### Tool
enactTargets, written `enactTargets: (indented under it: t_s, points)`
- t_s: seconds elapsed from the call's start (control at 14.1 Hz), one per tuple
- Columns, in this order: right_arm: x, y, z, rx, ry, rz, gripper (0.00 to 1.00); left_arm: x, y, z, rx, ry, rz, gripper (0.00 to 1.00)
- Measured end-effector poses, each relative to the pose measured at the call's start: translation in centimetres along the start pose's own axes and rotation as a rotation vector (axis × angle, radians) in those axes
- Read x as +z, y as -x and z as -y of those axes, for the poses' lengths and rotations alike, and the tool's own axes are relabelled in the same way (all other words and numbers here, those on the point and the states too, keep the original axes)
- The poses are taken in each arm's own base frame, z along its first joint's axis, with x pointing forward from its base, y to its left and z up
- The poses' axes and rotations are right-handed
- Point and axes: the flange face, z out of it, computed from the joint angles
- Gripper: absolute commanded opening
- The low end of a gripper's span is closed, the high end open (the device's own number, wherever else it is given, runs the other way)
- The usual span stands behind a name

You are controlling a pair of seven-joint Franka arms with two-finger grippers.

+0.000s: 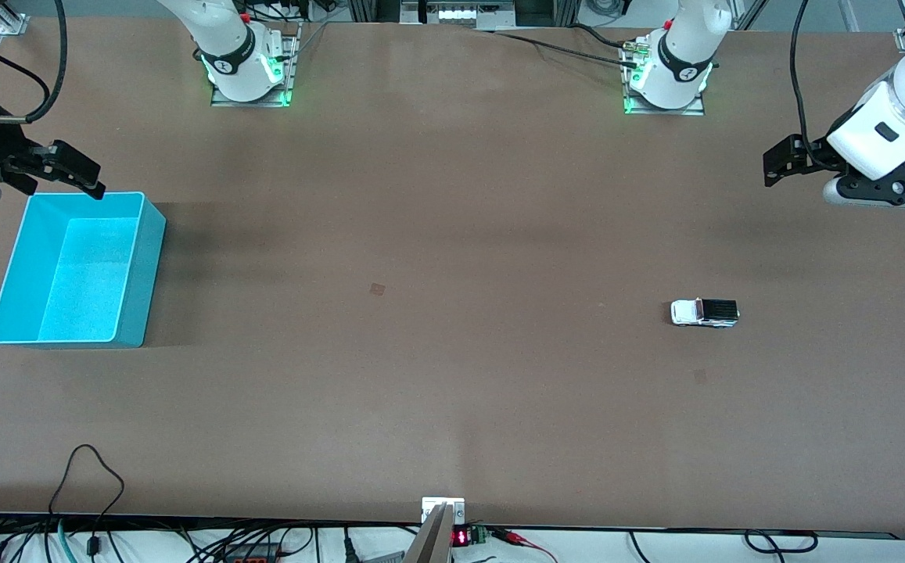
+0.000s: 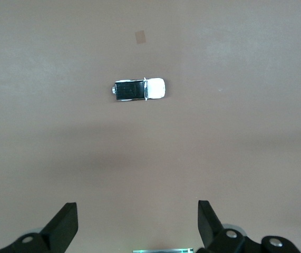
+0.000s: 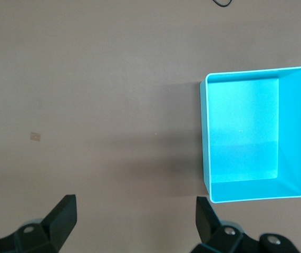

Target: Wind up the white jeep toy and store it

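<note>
The white jeep toy (image 1: 704, 313) with its black roof panel stands on its wheels on the brown table, toward the left arm's end. It also shows in the left wrist view (image 2: 139, 89). My left gripper (image 1: 778, 161) is open and empty, up in the air over bare table at that end, apart from the jeep (image 2: 137, 206). The cyan bin (image 1: 143, 274) is empty at the right arm's end and shows in the right wrist view (image 3: 292, 132). My right gripper (image 1: 80, 173) is open and empty, over the table by the bin's rim nearest the robot bases (image 3: 136, 200).
Two small square marks are on the table, one mid-table (image 1: 378, 288) and one just nearer the front camera than the jeep (image 1: 700, 377). A small bracket (image 1: 443, 510) and cables lie along the table's front edge.
</note>
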Motion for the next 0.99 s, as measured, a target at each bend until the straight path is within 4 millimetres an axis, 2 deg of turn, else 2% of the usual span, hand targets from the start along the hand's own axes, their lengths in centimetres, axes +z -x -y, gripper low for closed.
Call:
enactTargets:
  t_s: [0.21,0.64,0.85,0.99]
  points:
    - [0.0,0.0,0.0,-0.002,0.000,0.000,1.00,0.3,0.1,0.0,-0.001,0.000,0.018,1.00]
    - [0.0,0.0,0.0,-0.002,0.000,0.000,1.00,2.9,-0.8,-0.2,0.017,0.002,0.104,1.00]
    - [0.0,0.0,0.0,-0.002,0.000,0.000,1.00,4.5,-1.6,0.0,0.139,0.014,0.137,1.00]
    - [0.0,0.0,0.0,-0.002,0.000,0.000,1.00,6.2,-2.6,1.4,0.252,0.032,0.154,1.00]
